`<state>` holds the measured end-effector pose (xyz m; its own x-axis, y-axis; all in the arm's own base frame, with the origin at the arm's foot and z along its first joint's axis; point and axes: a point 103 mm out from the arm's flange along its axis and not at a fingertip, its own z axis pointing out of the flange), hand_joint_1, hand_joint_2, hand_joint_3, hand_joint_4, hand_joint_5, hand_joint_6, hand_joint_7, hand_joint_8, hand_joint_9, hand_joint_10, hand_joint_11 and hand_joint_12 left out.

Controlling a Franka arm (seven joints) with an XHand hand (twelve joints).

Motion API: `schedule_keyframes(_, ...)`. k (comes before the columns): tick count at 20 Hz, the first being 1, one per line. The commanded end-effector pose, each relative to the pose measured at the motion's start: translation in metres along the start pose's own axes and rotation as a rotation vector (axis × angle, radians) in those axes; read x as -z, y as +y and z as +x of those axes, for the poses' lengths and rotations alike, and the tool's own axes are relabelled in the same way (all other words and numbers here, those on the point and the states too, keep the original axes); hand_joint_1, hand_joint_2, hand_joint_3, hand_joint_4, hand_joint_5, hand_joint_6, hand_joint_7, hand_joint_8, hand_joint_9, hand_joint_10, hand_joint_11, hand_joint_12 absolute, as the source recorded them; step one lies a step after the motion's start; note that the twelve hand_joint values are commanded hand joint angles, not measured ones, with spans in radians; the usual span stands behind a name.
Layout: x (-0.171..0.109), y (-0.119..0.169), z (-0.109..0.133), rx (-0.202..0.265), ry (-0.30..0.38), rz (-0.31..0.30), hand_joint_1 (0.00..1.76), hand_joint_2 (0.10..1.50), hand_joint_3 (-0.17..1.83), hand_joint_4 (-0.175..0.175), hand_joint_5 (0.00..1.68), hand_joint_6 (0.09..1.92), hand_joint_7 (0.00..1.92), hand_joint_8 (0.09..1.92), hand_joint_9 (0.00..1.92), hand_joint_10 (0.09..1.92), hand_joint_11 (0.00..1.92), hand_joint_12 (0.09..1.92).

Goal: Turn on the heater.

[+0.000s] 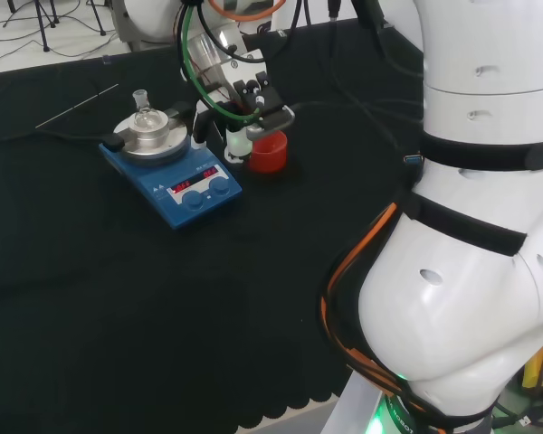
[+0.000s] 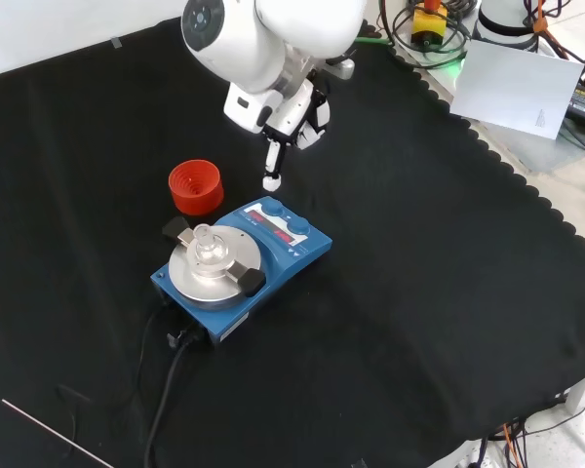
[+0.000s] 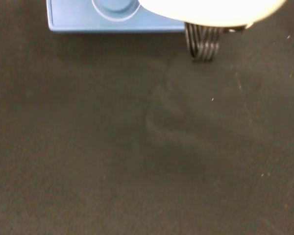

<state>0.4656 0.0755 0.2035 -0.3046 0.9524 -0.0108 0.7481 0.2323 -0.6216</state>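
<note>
The heater (image 1: pixel 185 176) (image 2: pixel 239 258) is a blue hotplate with a round metal top that carries a small glass flask (image 1: pixel 143 116) (image 2: pixel 207 244). Its front panel has red lit displays (image 1: pixel 195 179) and two blue knobs (image 2: pixel 288 216). My hand (image 1: pixel 253 108) (image 2: pixel 292 109) hangs just beyond the knob end of the heater and holds nothing. One straight finger (image 2: pixel 271 166) points down, its white tip a little short of the panel and not touching it. In the wrist view the heater's blue edge (image 3: pixel 88 22) and one knob (image 3: pixel 115 6) lie ahead of the hand (image 3: pixel 210 10).
A red ribbed ring stand (image 1: pixel 269 152) (image 2: pixel 195 186) sits beside the finger, near the heater's corner. The heater's black cable (image 2: pixel 166 390) trails toward the front view's bottom. A thin metal rod (image 1: pixel 77 106) (image 2: pixel 54 434) lies on the black cloth (image 2: pixel 448 292).
</note>
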Motion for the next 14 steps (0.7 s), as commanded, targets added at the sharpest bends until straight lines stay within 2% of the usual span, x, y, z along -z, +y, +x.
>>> schedule_keyframes(1,-0.010,0.002,0.004,0.005,-0.014,0.033,1.49,0.57,1.22,-0.030,0.44,0.09,1.71,1.71,1.84,1.61,1.69,1.57)
schedule_keyframes(14,-0.024,0.010,0.026,0.030,-0.043,0.079,1.50,0.56,1.25,-0.028,0.43,0.09,1.71,1.72,1.85,1.61,1.70,1.57)
